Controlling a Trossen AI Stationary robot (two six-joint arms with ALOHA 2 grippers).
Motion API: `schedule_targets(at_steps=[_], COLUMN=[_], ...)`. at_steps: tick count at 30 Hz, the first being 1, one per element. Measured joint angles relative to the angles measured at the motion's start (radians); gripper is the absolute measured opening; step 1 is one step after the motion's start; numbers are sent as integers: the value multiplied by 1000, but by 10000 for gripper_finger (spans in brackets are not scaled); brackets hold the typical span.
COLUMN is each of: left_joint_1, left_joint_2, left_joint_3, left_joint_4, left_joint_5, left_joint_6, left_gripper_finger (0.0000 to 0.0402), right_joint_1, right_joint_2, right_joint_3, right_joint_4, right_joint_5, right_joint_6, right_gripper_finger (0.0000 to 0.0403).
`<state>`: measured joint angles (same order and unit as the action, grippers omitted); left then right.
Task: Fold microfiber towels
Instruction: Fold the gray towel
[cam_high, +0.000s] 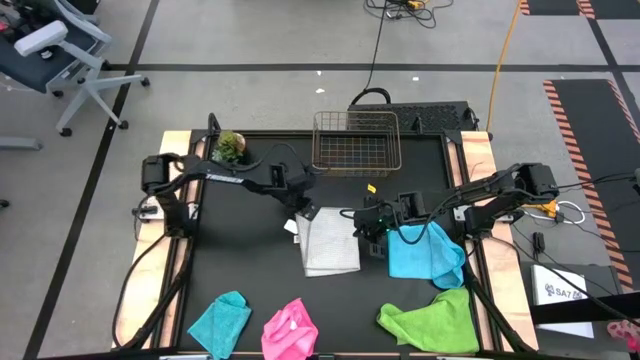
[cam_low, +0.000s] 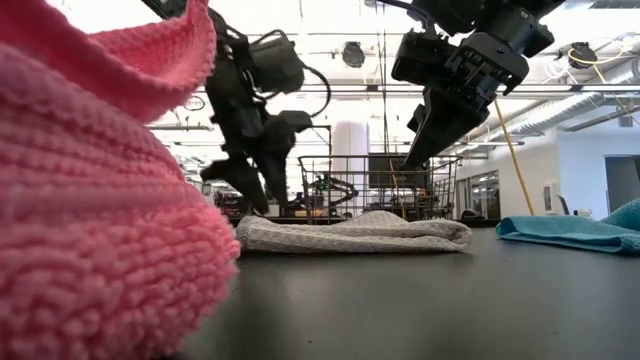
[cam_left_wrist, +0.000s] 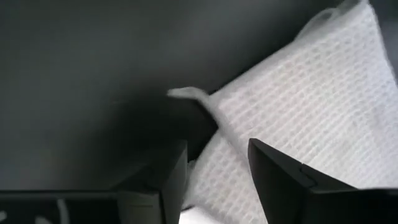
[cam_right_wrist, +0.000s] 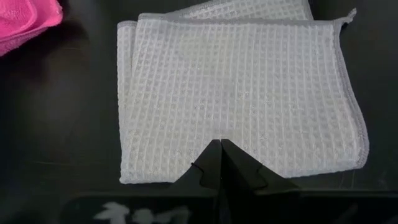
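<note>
A white towel (cam_high: 330, 245), folded in layers, lies flat on the black table's middle (cam_right_wrist: 242, 93). My left gripper (cam_left_wrist: 217, 177) is open and low over the towel's far left corner (cam_left_wrist: 205, 99), one finger on each side of it. My right gripper (cam_right_wrist: 221, 149) is shut and hangs above the towel's right edge, clear of it in the low view (cam_low: 418, 155). A sky blue towel (cam_high: 425, 250) lies crumpled to the right. Teal (cam_high: 220, 320), hot pink (cam_high: 290, 330) and lime green (cam_high: 430, 320) towels lie in heaps along the near edge. My left gripper's open fingers (cam_left_wrist: 283, 180) slant down from the table's left over the white towel's far left corner. Whether they touch the cloth I cannot tell.
A wire basket (cam_high: 355, 140) stands at the far edge, with a small green plant (cam_high: 230, 148) at the far left. The pink towel fills the low view's left foreground (cam_low: 90, 200). Bare black table shows left of the white towel (cam_high: 240, 250).
</note>
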<state>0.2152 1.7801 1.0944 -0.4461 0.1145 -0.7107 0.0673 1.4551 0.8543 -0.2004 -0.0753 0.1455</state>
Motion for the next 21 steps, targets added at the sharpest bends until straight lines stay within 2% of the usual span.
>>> schedule_targets(at_steps=[5, 21], left_joint_1=[6, 21], left_joint_2=[67, 79], left_joint_3=[0, 1], left_joint_4=[41, 165], left_joint_5=[40, 23], left_joint_6=[-2, -1], left_gripper_finger=[173, 173], right_joint_1=[0, 0], right_joint_2=[0, 0], right_joint_3=[0, 0], right_joint_4=[0, -2], right_joint_5=[0, 0], right_joint_6=[8, 8], right_gripper_finger=[0, 0])
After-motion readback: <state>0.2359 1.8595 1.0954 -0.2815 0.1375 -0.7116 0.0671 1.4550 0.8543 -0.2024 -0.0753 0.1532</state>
